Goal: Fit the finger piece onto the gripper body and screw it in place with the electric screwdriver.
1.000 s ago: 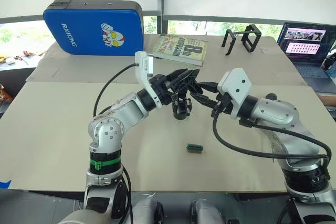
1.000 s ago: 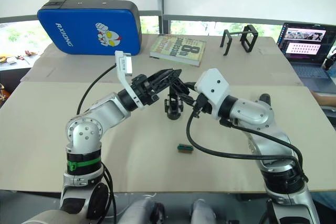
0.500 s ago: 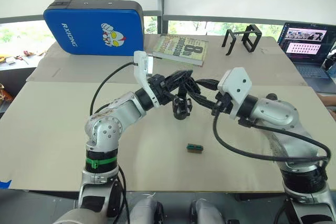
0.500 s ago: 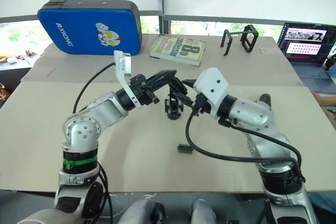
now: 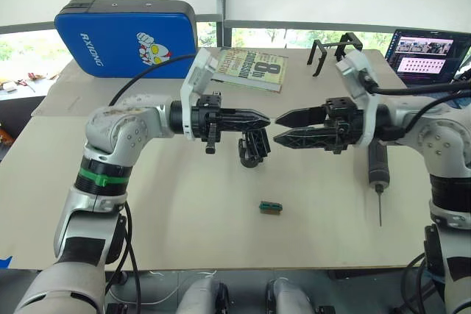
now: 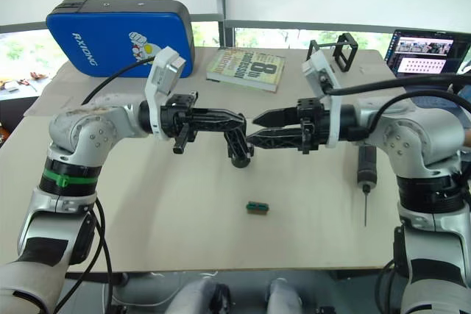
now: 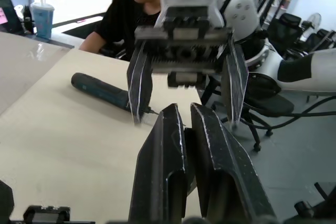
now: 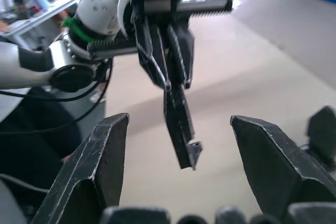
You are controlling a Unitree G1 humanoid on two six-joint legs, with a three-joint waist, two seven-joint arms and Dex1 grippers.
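Observation:
The gripper body [image 5: 252,151] stands upright on the table's middle, one pointed finger up. Just above it my two grippers point at each other, tips almost meeting. My left gripper [image 5: 261,118] is shut on the finger piece [image 8: 181,129], a slim black wedge sticking out past its fingertips. My right gripper [image 5: 285,128] is open, its jaws spread but just short of the piece. The electric screwdriver [image 5: 377,163] lies on the table under my right forearm, bit toward the front edge.
A small green-and-dark block [image 5: 271,207] lies in front of the gripper body. At the back are a blue case [image 5: 125,38], a book [image 5: 250,70] and a black wire-frame stand [image 5: 331,53]. A laptop [image 5: 427,53] sits far right. A person [image 7: 131,9] sits beyond the table.
Both grippers shifted a little and turned near the gripper body, and now face each other level above it. My right forearm has swung aside, uncovering the screwdriver on the table.

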